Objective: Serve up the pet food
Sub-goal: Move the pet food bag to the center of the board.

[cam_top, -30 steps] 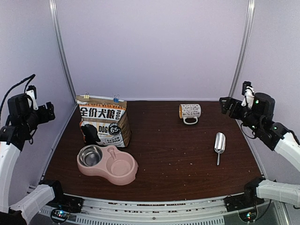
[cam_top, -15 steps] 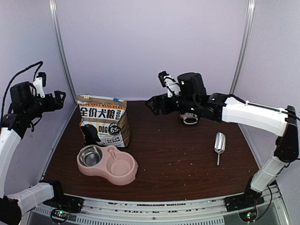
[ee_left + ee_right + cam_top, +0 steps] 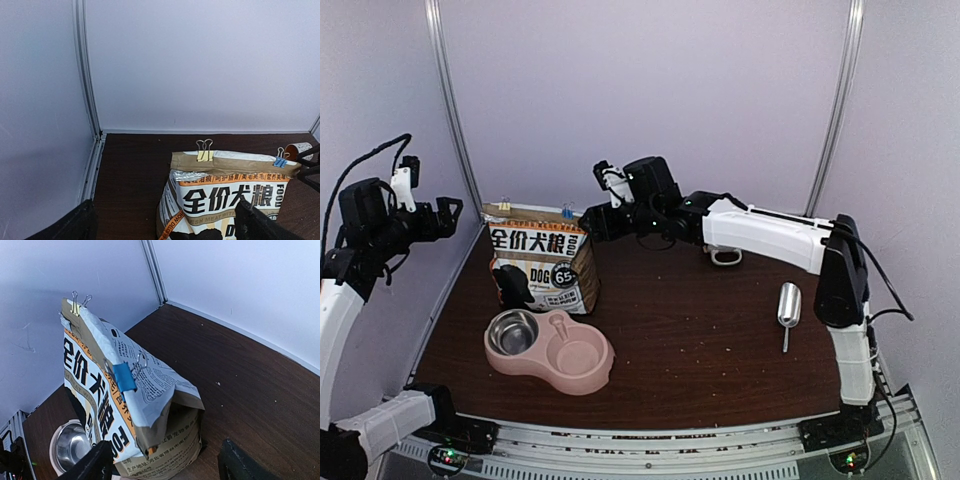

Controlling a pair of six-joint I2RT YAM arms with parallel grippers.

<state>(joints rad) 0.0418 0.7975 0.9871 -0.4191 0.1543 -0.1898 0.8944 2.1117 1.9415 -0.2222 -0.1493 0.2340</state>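
Top external view: nearest, the pink bowl (image 3: pixel 603 372) has two cups. One holds a shiny metal dish (image 3: pixel 513 330), and both look empty. The scoop (image 3: pixel 788 303) lies well apart. Behind the bowl stands the bag (image 3: pixel 542 258), held shut by two clips (image 3: pixel 204 150). The pet food is hidden inside. It is likely loose and spilly, so the crinkly bag is best held by its folded top. The right gripper (image 3: pixel 592 222) hangs open by that top, and the left gripper (image 3: pixel 448 212) is open too.
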